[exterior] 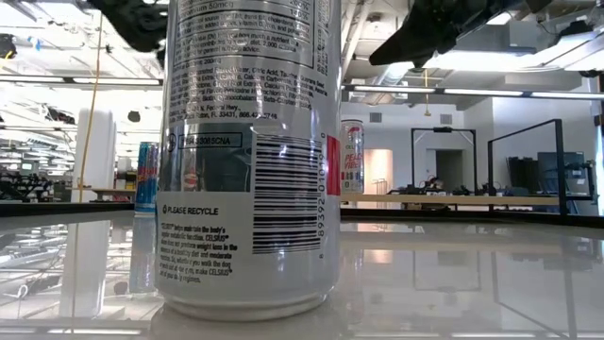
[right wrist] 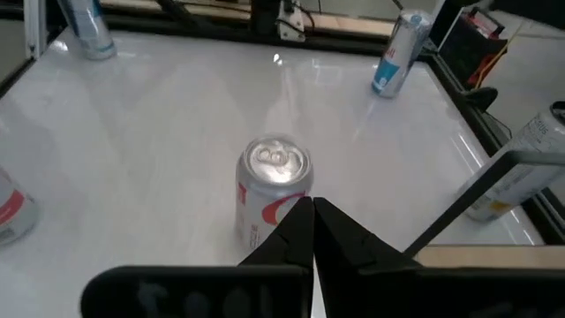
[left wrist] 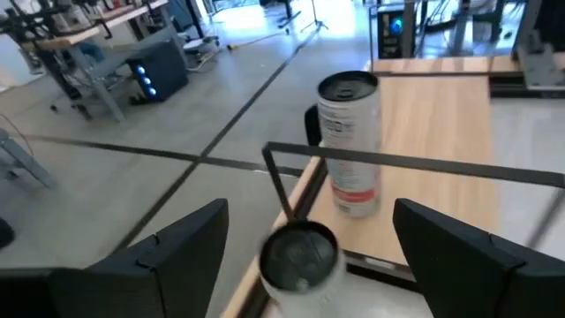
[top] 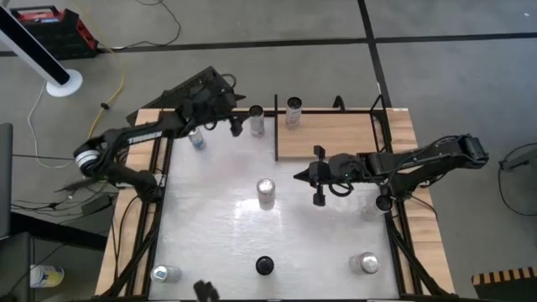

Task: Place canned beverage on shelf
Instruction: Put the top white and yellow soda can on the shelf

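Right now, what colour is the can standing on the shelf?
Silver-white can with red band near base; left wrist view.

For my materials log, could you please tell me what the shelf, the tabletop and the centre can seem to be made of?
Shelf: light wood, matt, with visible grain; its thin black rails look like metal rod.
Tabletop: glossy white, probably laminate or plastic; it mirrors the cans.
Centre can: likely aluminium, with a shiny silver lid with pull tab and a printed wall.

I count eight cans in all from above: one on the shelf (top: 336,134) at its far corner (top: 294,110), and seven on my bench (top: 218,243): two near the far edge (top: 257,120) (top: 196,138), one at the middle (top: 266,192), one by the right edge, two at the near corners (top: 165,273) (top: 366,263), one black-topped between those two. Two arms.
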`<move>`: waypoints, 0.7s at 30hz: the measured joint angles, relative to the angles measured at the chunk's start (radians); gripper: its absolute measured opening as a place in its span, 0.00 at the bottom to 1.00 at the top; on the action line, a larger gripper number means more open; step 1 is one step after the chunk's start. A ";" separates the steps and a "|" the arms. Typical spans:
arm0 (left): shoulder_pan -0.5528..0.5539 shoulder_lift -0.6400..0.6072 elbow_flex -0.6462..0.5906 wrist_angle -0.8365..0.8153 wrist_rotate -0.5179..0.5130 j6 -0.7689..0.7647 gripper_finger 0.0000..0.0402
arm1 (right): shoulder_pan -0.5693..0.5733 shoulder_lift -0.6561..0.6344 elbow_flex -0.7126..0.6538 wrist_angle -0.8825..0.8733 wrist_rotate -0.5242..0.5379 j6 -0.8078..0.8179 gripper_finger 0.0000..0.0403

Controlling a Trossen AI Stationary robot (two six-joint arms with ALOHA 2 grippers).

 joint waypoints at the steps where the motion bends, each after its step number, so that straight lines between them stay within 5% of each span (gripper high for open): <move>1: 0.003 0.023 0.027 -0.015 0.002 0.002 0.79 | 0.000 0.000 0.000 -0.008 0.000 0.000 0.07; 11: 0.043 0.230 0.224 -0.188 0.065 -0.005 0.94 | 0.000 0.000 0.000 -0.038 0.000 0.000 0.07; 21: 0.050 0.350 0.231 -0.210 0.071 -0.031 0.94 | 0.001 0.000 0.000 -0.038 0.000 0.000 0.07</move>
